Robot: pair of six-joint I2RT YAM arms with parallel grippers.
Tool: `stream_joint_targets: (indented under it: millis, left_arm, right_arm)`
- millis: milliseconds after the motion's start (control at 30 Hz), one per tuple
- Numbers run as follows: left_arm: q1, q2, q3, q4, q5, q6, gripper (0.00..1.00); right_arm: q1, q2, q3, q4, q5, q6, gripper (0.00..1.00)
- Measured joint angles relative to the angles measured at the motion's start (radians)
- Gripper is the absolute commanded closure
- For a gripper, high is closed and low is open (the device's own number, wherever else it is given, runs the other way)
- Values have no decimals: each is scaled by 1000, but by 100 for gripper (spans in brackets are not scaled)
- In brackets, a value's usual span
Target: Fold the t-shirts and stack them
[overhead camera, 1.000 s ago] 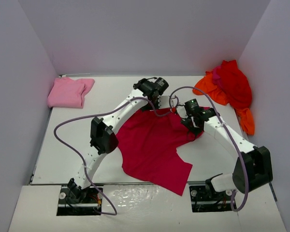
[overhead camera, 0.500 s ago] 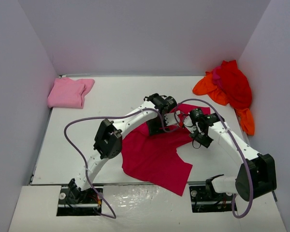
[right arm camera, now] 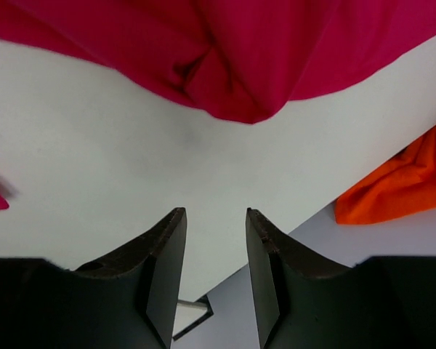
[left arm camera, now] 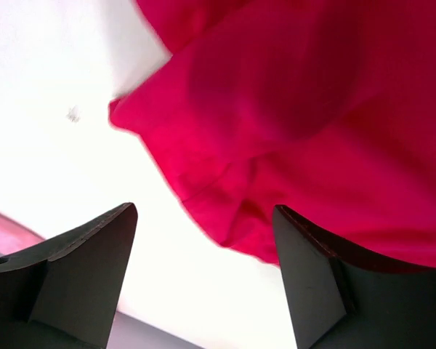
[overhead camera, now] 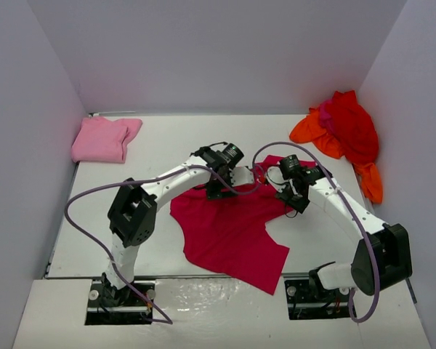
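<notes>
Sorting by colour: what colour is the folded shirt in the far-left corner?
The shirt is light pink; top view.

Cloth edges lost under arms and past picture borders

From above, the left arm (overhead camera: 176,175) and right arm (overhead camera: 336,206) cover the 12 o'clock edge of the crimson-magenta t-shirt (overhead camera: 229,225). At 2 o'clock the red t-shirt (overhead camera: 352,120) buries much of the orange t-shirt (overhead camera: 311,131). In the left wrist view the crimson cloth is blurred and cut off at 12 and 3 o'clock.

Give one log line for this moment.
left fingers: open, empty | right fingers: open, empty | crimson shirt: unfolded | pink shirt: folded
</notes>
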Motion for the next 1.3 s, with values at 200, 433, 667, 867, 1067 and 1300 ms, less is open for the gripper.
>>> stream_joint_targets:
  millis: [200, 433, 667, 867, 1067, 1300]
  left_arm:
    - [128, -44, -187, 132, 22, 221, 28]
    - [224, -20, -229, 217, 65, 410, 28]
    - [257, 24, -172, 233, 92, 503, 28]
    - [252, 26, -107, 192, 129, 533, 28]
    - [247, 5, -74, 126, 146, 560, 28]
    - [247, -2, -62, 103, 151, 584, 27]
  right_arm:
    - [-3, 99, 95, 155, 11, 93, 65]
    - [11, 161, 146, 206, 41, 146, 65]
    - [12, 162, 146, 206, 53, 153, 65]
    - [12, 180, 147, 205, 60, 153, 65]
    - [11, 217, 161, 202, 58, 154, 66]
    - [11, 237, 171, 203, 45, 161, 66]
